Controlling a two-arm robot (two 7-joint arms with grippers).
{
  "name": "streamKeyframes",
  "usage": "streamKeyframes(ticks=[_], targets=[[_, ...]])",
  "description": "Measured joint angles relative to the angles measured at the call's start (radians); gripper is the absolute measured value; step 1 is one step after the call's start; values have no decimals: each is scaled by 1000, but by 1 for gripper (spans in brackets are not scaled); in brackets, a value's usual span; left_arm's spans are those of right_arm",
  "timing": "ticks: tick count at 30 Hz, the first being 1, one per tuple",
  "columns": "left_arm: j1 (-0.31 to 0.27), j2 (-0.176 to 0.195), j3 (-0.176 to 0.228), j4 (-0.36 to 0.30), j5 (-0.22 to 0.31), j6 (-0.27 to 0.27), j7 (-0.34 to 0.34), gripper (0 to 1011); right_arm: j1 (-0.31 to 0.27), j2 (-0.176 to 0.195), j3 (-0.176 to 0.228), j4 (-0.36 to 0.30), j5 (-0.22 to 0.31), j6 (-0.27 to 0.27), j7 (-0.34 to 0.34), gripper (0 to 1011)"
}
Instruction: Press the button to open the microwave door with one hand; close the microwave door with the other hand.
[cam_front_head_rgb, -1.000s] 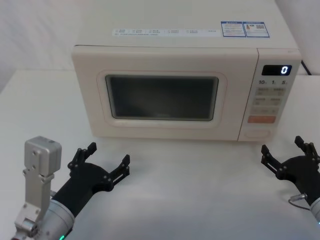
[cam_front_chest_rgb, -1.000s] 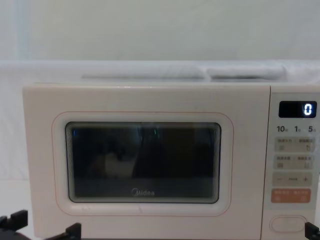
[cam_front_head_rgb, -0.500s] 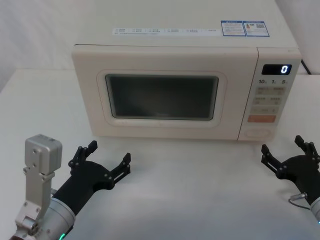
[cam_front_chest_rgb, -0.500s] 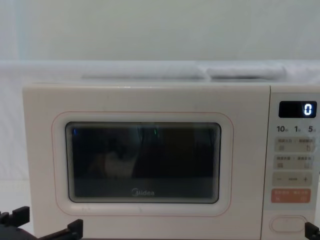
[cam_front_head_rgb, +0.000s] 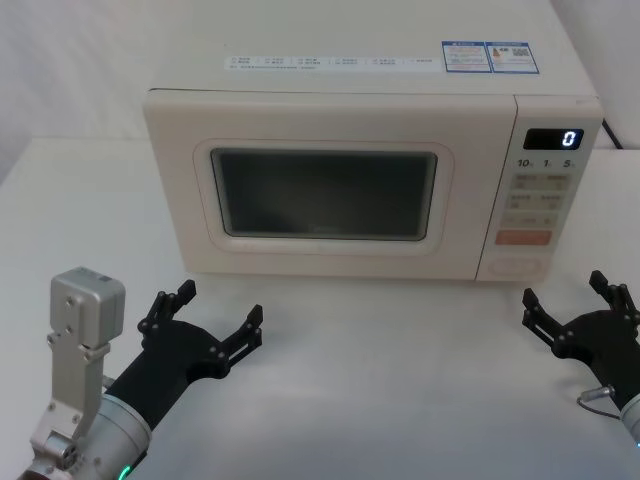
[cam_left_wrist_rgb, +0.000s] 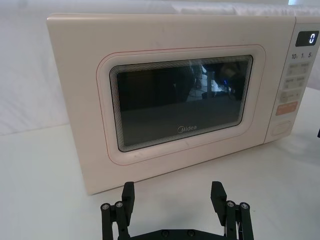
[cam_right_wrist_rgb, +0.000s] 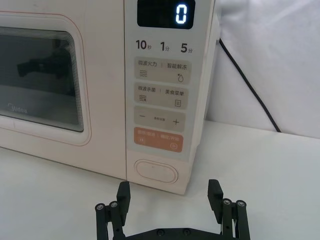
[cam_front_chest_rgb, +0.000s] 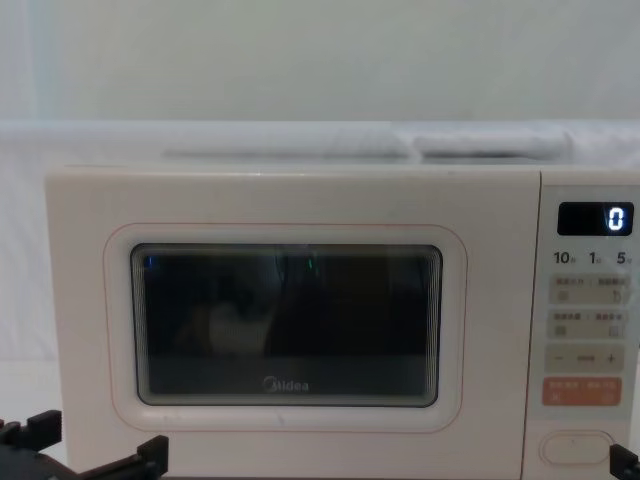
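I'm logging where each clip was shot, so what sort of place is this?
Probably a robot test bench, not a home kitchen: a cream-white Midea microwave sits alone on a plain white table against a white backdrop, with the open left gripper and right gripper before it.

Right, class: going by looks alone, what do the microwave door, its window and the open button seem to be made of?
Microwave door: probably cream plastic or painted metal, smooth with a soft sheen. Window: dark glass or clear plastic, glossy, since it mirrors the room. Button: likely matte cream plastic, moulded with a faint outline. Left gripper and right gripper wait in front, untouched.
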Motion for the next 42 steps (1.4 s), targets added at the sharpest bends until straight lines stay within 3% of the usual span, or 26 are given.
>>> streamKeyframes(ticks=[42], targets=[[-1, 1, 0, -1, 0, 1, 0, 1001, 0, 0, 0, 0, 0, 0, 0, 1002]])
